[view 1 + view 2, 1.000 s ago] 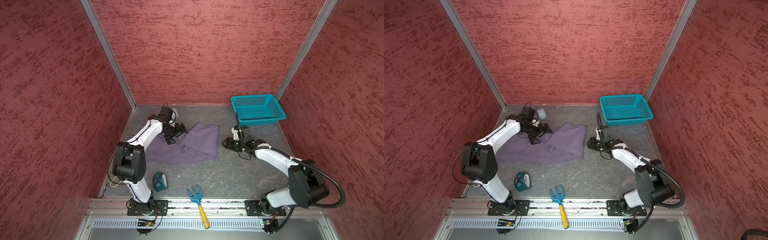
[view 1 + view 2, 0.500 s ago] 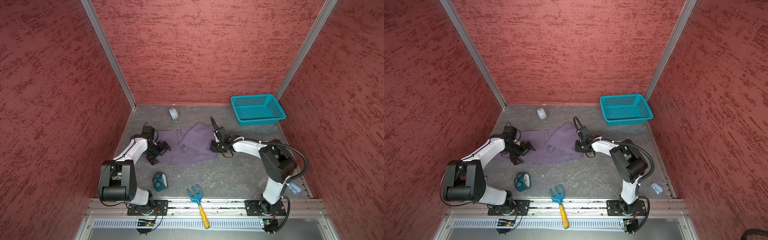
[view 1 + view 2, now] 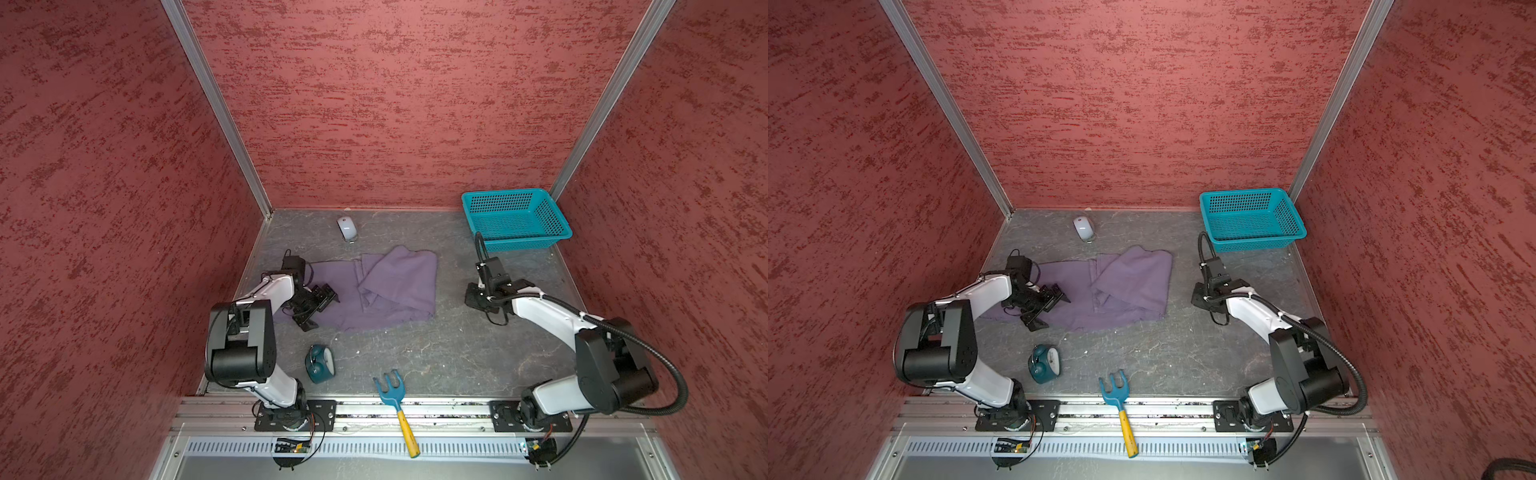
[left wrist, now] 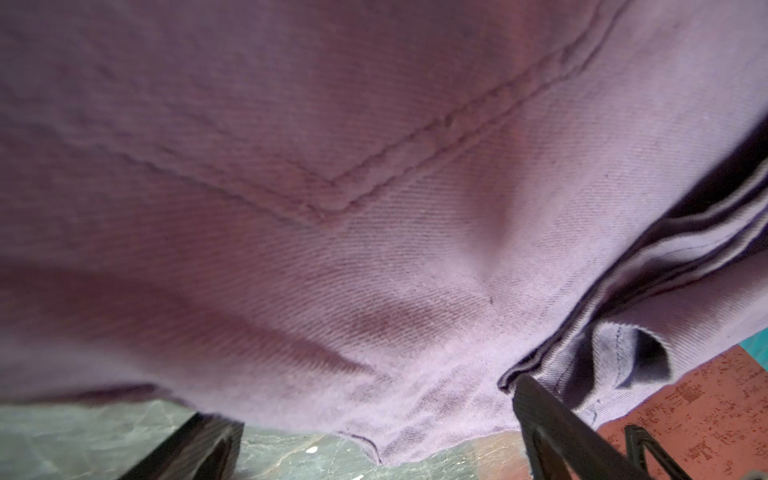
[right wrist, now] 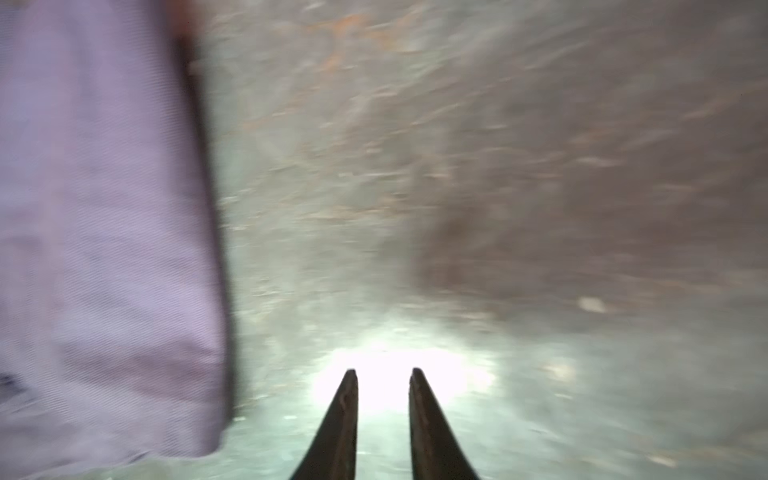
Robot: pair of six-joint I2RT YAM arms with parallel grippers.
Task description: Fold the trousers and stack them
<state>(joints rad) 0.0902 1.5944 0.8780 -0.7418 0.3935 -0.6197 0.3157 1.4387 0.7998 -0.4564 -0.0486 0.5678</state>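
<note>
The trousers (image 3: pixel 374 291) lie flat on the table (image 3: pixel 415 353), left of its middle and nearer the far edge than the near one. Their right part is lapped over in a loose fold. My left pincer (image 3: pixel 316 306) sits low over their left end with its jaws spread wide. In the left wrist view the purple cloth (image 4: pixel 374 208) fills almost everything between my two fingers (image 4: pixel 199 449), and I grip none of it.

My right pincer (image 3: pixel 471 297) hangs over bare table to the right of the trousers, apart from their edge. Its wrist view is blurred, but the tips (image 5: pixel 382 374) stand a narrow gap apart with nothing between them.

A teal basket (image 3: pixel 519 245) stands in the far right corner and a white mouse (image 3: pixel 347 228) by the far edge. A small clock (image 3: pixel 320 361) and a blue rake (image 3: pixel 392 395) lie at the near edge.
</note>
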